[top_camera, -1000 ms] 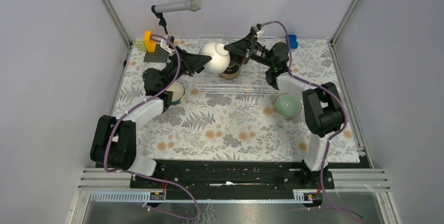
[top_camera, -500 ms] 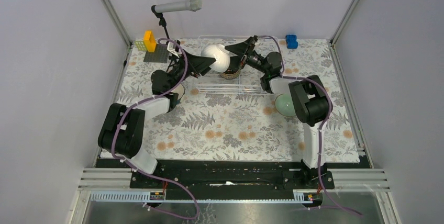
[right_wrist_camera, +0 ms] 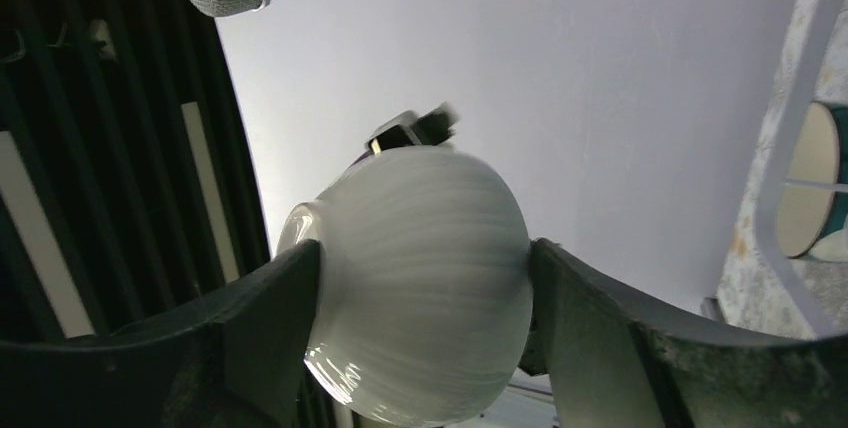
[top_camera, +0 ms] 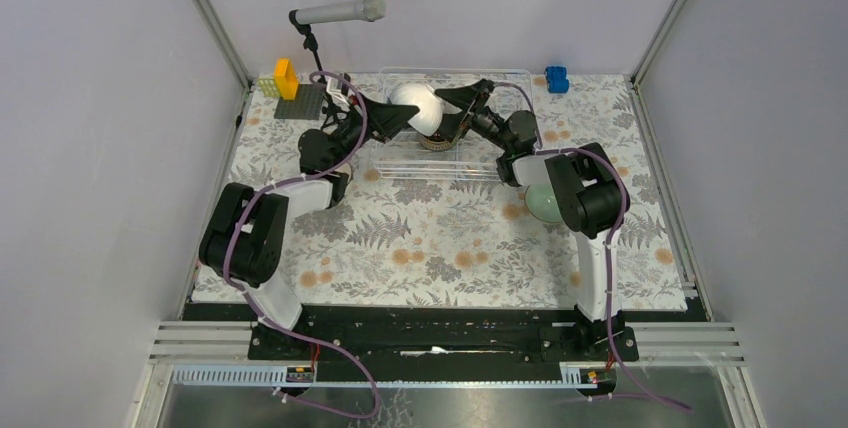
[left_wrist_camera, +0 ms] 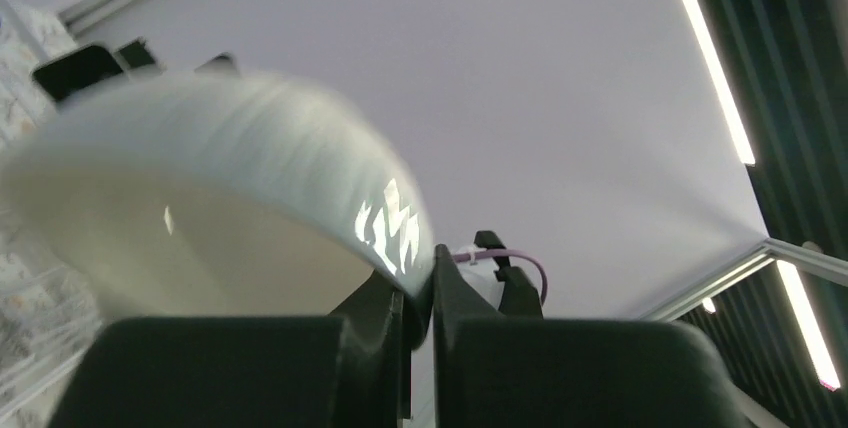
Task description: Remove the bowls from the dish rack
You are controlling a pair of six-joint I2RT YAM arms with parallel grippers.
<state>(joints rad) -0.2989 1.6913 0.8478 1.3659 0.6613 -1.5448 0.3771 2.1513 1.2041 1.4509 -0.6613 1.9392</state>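
A white bowl (top_camera: 418, 106) hangs tilted above the left part of the dish rack (top_camera: 480, 164), caught between both arms. My left gripper (top_camera: 398, 118) comes from the left and is shut on its rim. In the left wrist view the jaws (left_wrist_camera: 428, 293) pinch the thin rim of the white bowl (left_wrist_camera: 200, 198). My right gripper (top_camera: 448, 113) reaches from the right. Its fingers (right_wrist_camera: 270, 318) press on both sides of the round body of the white bowl (right_wrist_camera: 420, 278). A dark brown bowl (top_camera: 438, 139) sits in the rack under it.
A mint green bowl (top_camera: 545, 203) rests on the floral cloth at the right, partly behind the right arm. A teal bowl (top_camera: 337, 184) lies half hidden under the left arm. A grey baseplate (top_camera: 300, 104), a yellow block (top_camera: 286, 76), a blue block (top_camera: 557, 78) and a microphone (top_camera: 340, 13) line the back.
My left gripper has reached in and shut on the white bowl's rim. The bowl has shifted slightly to the right, and both arms have drawn closer to the rack.
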